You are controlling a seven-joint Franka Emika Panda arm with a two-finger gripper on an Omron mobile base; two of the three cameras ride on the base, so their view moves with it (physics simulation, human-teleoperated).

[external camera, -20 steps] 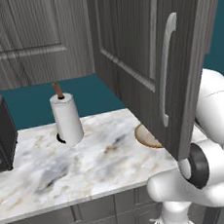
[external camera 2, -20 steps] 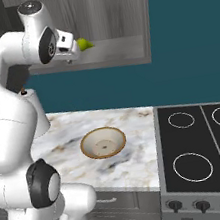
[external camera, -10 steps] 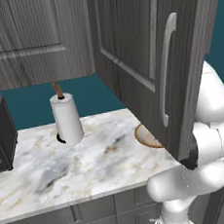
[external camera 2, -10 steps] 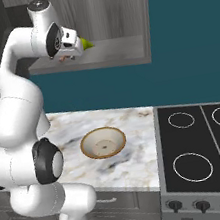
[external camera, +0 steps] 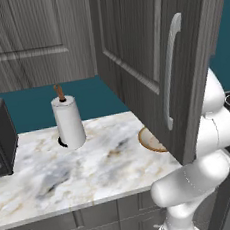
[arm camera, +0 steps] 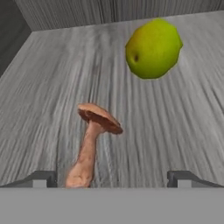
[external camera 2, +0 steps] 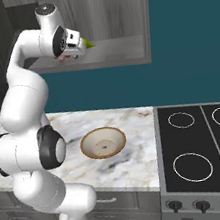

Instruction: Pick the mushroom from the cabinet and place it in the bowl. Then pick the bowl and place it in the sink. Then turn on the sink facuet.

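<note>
End effector (arm camera: 112,177) gapes wide around the mushroom (arm camera: 92,142), its stem base cut off below.

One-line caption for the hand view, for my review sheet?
Open gripper faces the mushroom lying on the cabinet shelf, a green fruit behind it.

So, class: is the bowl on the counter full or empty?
Empty. In the right base view the bowl shows only its bare cream inside; the mushroom lies on the cabinet shelf.

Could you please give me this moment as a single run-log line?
phase: reaching into cabinet | gripper: jaws open, nothing held | mushroom: on shelf, between jaws | bowl: empty, on counter
</note>
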